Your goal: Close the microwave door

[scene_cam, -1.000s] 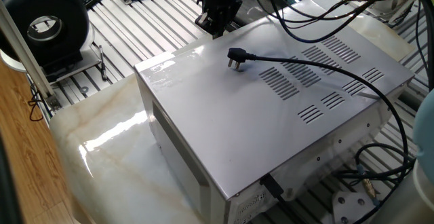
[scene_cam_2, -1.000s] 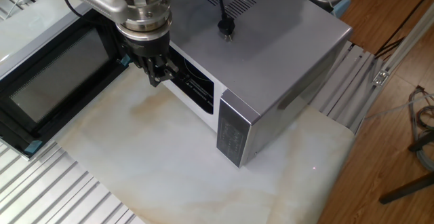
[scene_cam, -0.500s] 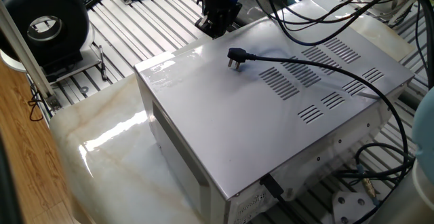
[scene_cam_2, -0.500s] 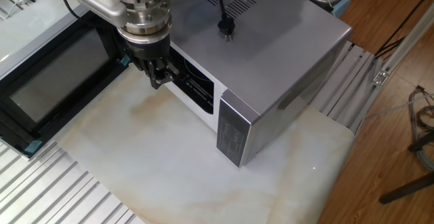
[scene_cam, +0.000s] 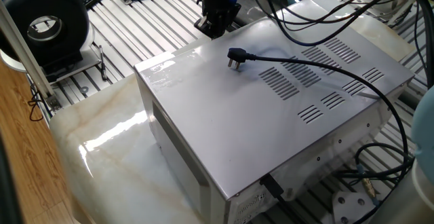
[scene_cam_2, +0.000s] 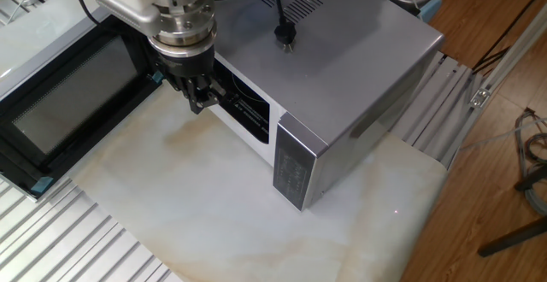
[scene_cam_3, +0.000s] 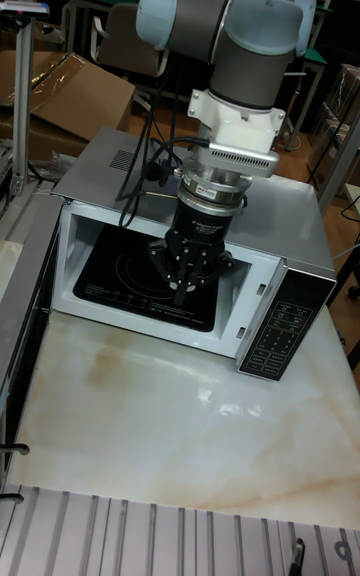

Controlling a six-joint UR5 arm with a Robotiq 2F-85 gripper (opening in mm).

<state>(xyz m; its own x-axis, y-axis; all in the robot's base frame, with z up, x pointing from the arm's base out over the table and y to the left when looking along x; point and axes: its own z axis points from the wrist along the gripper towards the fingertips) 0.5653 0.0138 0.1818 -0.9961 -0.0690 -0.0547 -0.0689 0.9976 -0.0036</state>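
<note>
One microwave (scene_cam: 271, 115) stands on a pale marble-patterned tabletop (scene_cam_2: 214, 205), and each camera reveals a different part of it. From behind, one fixed view shows the silver-grey top with several groups of vent slots (scene_cam: 291, 81), a single black plug (scene_cam: 235, 58) lying on the casing, and its black cord (scene_cam: 352, 75) trailing over the back edge; only the dark lower part of the arm shows past the far side, so the cavity and most of the door are hidden here. The other fixed view, looking down on the front, shows what that one mostly hides: the microwave door (scene_cam_2: 73, 102) swung fully open to the left of the box, its dark glass window upright within a black frame, well apart from the front opening. It also shows the one control panel (scene_cam_2: 293, 173) at the right front corner. The tall fixed view looks straight into the open cavity (scene_cam_3: 150, 281), where a dark floor with a ring marking is visible, and shows the single UR5 arm (scene_cam_3: 235, 36) reaching down in front of that opening. One gripper (scene_cam_3: 190, 284) hangs at the mouth of the cavity, well above its floor; its two black fingers sit close together in a narrow pinch with nothing between them. The door itself is cut off at the left edge of this view.
</note>
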